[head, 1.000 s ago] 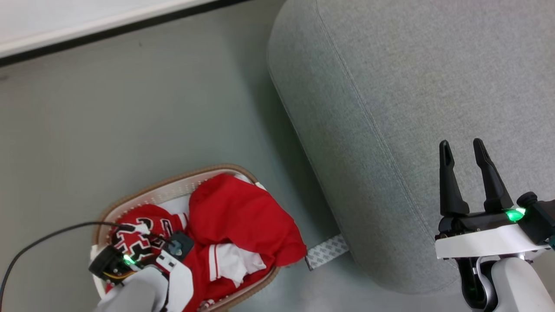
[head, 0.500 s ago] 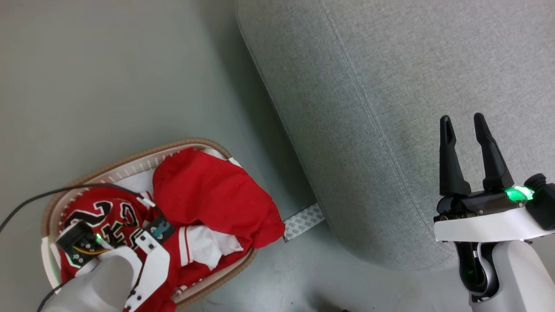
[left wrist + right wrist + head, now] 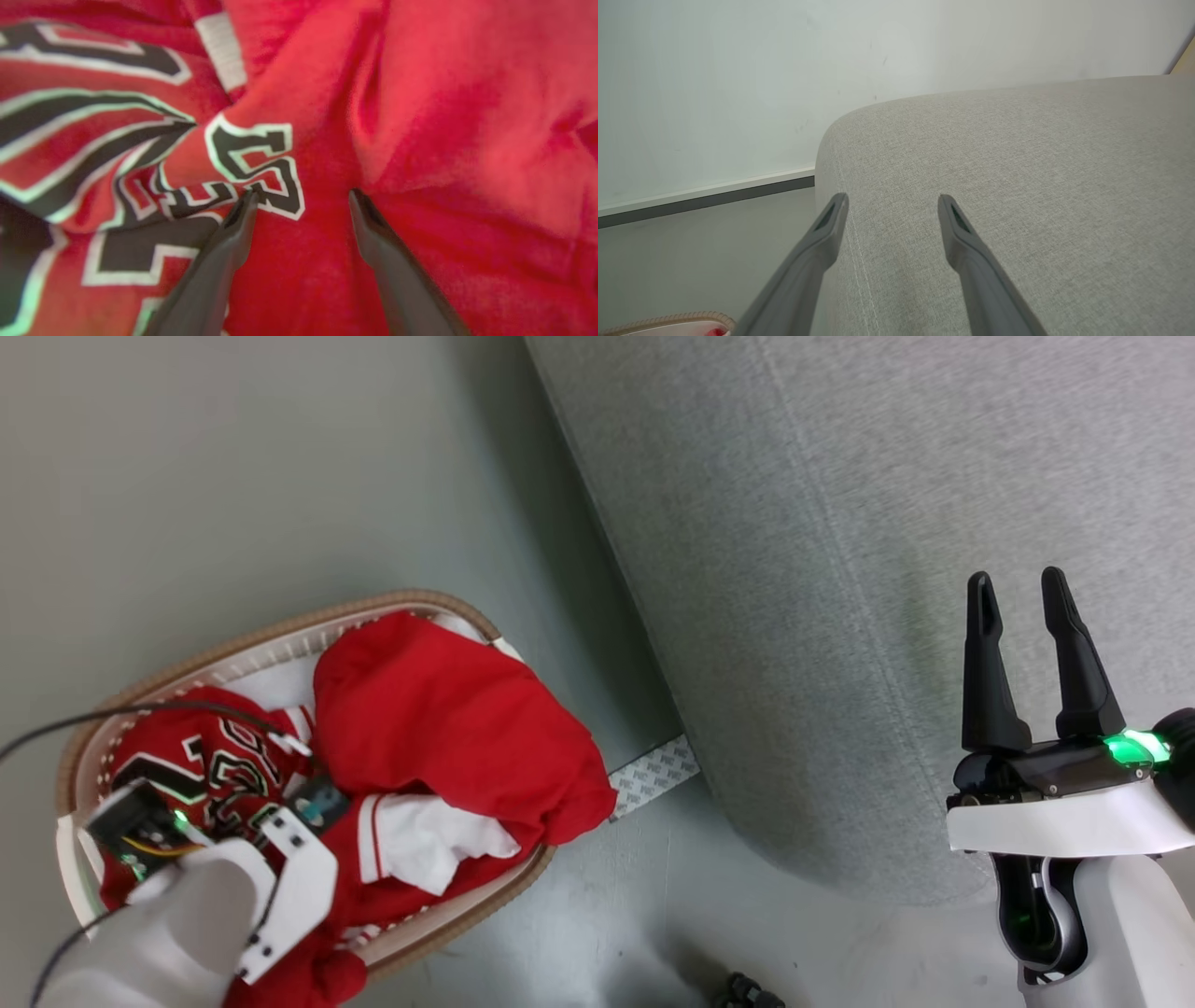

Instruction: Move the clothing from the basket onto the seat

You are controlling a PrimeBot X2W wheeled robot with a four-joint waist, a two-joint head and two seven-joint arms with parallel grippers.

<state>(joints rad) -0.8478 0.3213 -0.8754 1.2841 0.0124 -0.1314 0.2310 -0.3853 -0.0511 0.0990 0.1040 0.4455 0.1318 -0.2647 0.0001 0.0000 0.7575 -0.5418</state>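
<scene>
Left fingers (image 3: 224, 252) lower than before, spread wide at the clothing (image 3: 420, 116); right fingers (image 3: 966, 242) likewise wide, empty.

Bare floor (image 3: 560, 616) lies open between the basket (image 3: 392, 599) and the seat (image 3: 840, 523).

The right end effector (image 3: 893, 199) rises from 6 o'clock, fingers spread with nothing between them, over the large light-grey fabric seat (image 3: 1017, 186) from centre to 3 o'clock. A pale wall (image 3: 738, 70) spans 11 o'clock. At 7 o'clock are the brown-rimmed white basket (image 3: 668, 319) and a scrap of red clothing (image 3: 715, 332).
</scene>
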